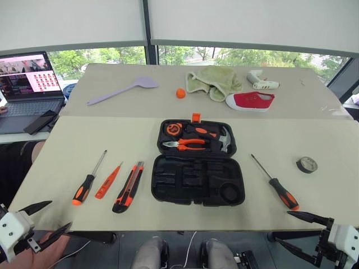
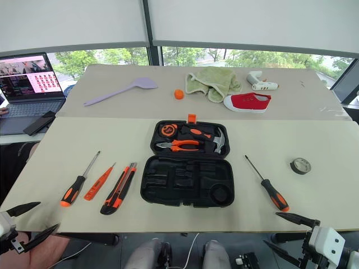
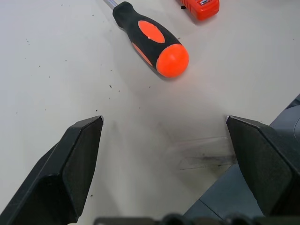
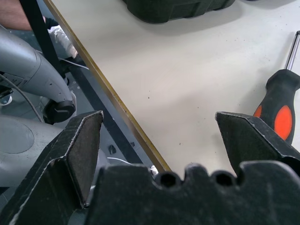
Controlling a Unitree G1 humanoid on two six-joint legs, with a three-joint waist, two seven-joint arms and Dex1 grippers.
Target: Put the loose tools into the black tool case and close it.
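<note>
Black and lying open mid-table, the tool case [image 1: 198, 178] runs its long side across me, orange latch at the far edge. Left of it, one screwdriver [image 1: 88, 180], the tester [image 1: 109, 180] and the knife [image 1: 129, 187] point away; another screwdriver [image 1: 275, 183] lies right. My left gripper [image 1: 46, 220] and right gripper [image 1: 295, 229] hang spread, empty.

Two beige tables [image 1: 67, 162], white roller blinds [image 1: 73, 22], windows [image 1: 101, 59] onto green trees.
</note>
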